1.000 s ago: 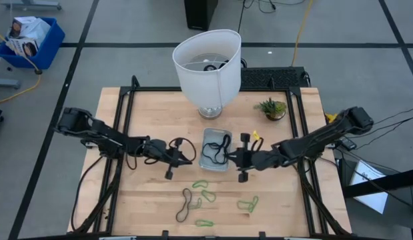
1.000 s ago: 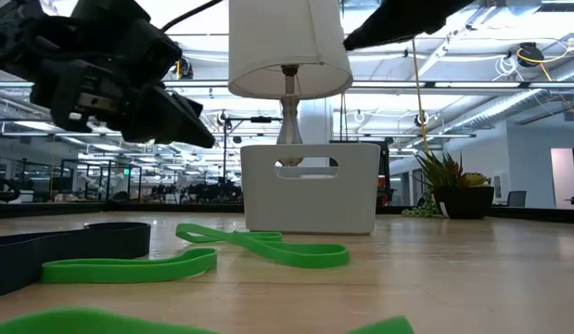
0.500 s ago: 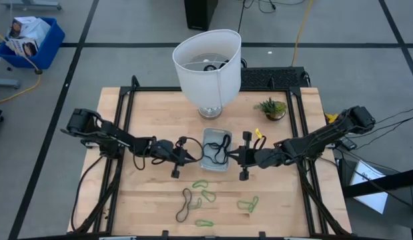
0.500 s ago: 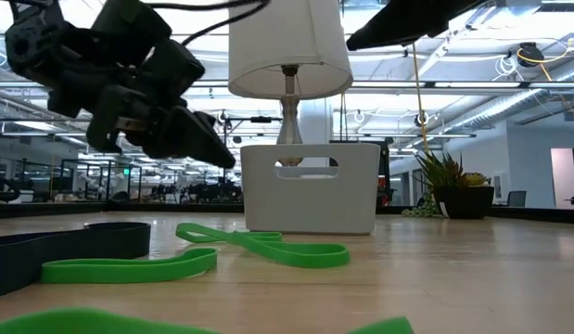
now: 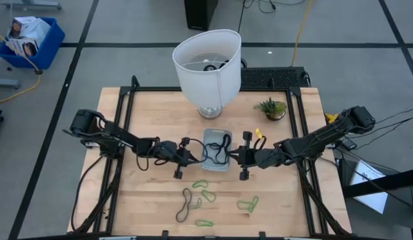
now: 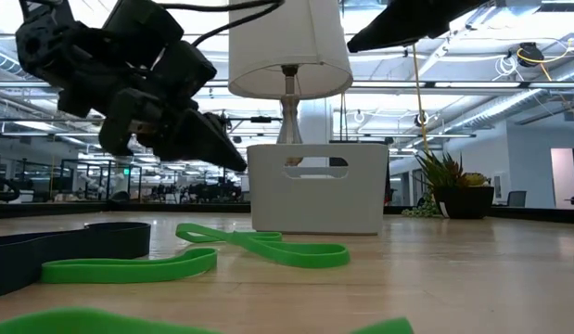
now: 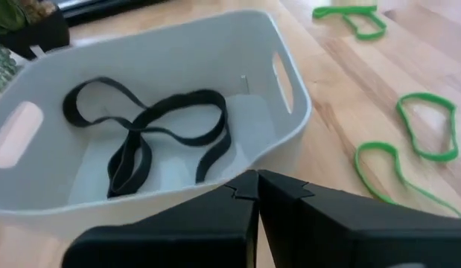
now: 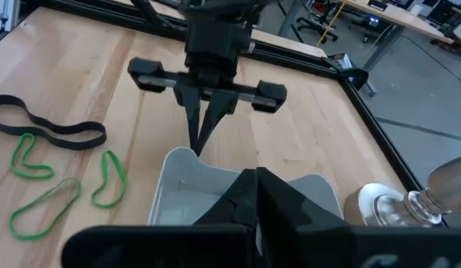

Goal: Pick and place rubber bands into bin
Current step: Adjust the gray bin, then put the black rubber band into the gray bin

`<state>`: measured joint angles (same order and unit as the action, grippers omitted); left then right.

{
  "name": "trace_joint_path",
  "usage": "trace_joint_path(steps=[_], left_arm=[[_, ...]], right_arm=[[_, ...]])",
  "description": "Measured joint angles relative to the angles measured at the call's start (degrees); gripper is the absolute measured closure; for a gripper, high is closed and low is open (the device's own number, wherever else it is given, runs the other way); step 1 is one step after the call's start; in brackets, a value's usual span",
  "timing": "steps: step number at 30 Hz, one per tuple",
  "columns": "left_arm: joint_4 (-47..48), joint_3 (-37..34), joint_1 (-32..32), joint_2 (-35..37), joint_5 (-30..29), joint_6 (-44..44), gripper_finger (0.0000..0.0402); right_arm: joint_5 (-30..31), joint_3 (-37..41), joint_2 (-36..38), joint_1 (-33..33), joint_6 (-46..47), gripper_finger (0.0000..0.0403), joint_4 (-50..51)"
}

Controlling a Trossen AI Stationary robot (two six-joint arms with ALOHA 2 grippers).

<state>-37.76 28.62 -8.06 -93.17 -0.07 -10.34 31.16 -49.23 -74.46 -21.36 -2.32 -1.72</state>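
Rubber bands (image 5: 199,200): green and black loops on table (image 5: 153,200), near side. Left gripper (image 5: 193,160), fingers pinched together, at bin's (image 5: 207,137) left rim; right gripper (image 5: 231,158), likewise pinched, at right rim. Black band (image 7: 152,134) inside bin.

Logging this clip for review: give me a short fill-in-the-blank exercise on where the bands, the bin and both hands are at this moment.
1. The rubber band lying inside the bin is ___ in colour.
2. The left hand is at the bin's left rim with its fingers ___.
3. The right hand is at the bin's ___ side.
4. The light-green bands on the table lie ___ the bin.

Missing words: black; shut; right; outside
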Motion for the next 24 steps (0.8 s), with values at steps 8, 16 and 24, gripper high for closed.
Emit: trace_joint_path(steps=[8,16,24], left_arm=[[12.0,0.0,-4.0,10.9,-0.7,-4.3,0.0389],[19.2,-0.1,-9.3,20.6,-3.5,-5.0,0.0393],[21.2,-0.1,-11.6,21.3,-3.5,-4.0,0.0396]], right_arm=[[-10.0,4.1,0.7,0.0,-4.5,0.0403,-4.9],[-19.5,20.6,12.1,4.7,-3.2,0.0403,-25.9],[-27.1,32.1,23.0,9.9,-1.2,0.0403,-36.7]])
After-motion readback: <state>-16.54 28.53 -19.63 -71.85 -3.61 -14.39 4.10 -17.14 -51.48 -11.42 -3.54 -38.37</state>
